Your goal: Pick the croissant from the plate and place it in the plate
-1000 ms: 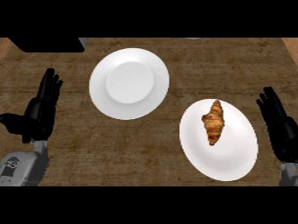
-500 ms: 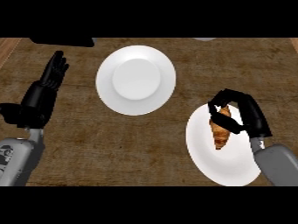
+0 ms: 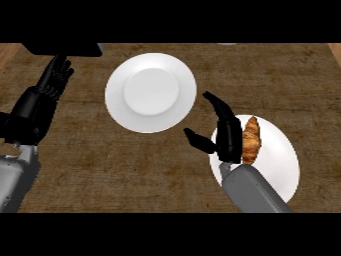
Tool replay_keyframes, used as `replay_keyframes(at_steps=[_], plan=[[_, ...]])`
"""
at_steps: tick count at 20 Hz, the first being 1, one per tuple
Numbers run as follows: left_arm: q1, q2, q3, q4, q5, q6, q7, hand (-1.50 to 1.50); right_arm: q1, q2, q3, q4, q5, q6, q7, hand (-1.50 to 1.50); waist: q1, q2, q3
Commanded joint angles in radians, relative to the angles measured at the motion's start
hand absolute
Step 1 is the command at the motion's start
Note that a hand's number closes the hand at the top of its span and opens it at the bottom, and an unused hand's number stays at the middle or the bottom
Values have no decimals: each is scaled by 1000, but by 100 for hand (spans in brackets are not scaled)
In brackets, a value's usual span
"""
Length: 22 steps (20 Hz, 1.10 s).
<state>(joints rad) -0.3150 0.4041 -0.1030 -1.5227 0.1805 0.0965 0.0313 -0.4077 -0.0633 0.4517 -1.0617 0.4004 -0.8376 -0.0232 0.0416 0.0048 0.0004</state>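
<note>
Croissant [image 3: 251, 140] is seen lying on the right-hand plate [image 3: 280, 160], set lengthwise along that plate's left part, its narrow end pointing away from the robot. The right hand [image 3: 223, 131] is placed just beside it on the croissant's left, over the left rim of the same plate, with the fingers stretched out straight and pointing up the view and the thumb spread off to the left; nothing is grasped by it, and the hand is released. Whether the fingers' edge actually touches the pastry cannot be told, since the two are seen side by side with almost no gap. The grey forearm is seen coming in from below and covering the lower left part of that plate. A second, bare white plate [image 3: 151, 92] is seen on the brown counter [image 3: 298, 85], up and to the left, apart from the first plate. The left hand [image 3: 34, 109] is shown at the view's left edge, fingers straight and pointing up, holding nothing, well apart from both plates.
</note>
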Motion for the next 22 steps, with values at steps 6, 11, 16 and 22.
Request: replay_keyframes(at_steps=[6, 11, 16, 22], plan=[[43, 20, 54, -8, 6, -42, 6, 0, -132, 1, 54, -36, 374, 17, 396, -150, -57, -13, -3], [35, 30, 64, -24, 0, -17, 39, 0, -195, -69, 47, 30, 430, 327, 683, -150, -80, -23, -7], [43, 41, 80, -49, 23, -27, 69, 0, -284, -73, 66, 13, 428, 669, 951, -150, -76, -30, -7], [59, 29, 66, -82, 9, -29, 69, 0, -321, -22, 30, -65, 329, 985, 1198, -150, -55, -16, -2]])
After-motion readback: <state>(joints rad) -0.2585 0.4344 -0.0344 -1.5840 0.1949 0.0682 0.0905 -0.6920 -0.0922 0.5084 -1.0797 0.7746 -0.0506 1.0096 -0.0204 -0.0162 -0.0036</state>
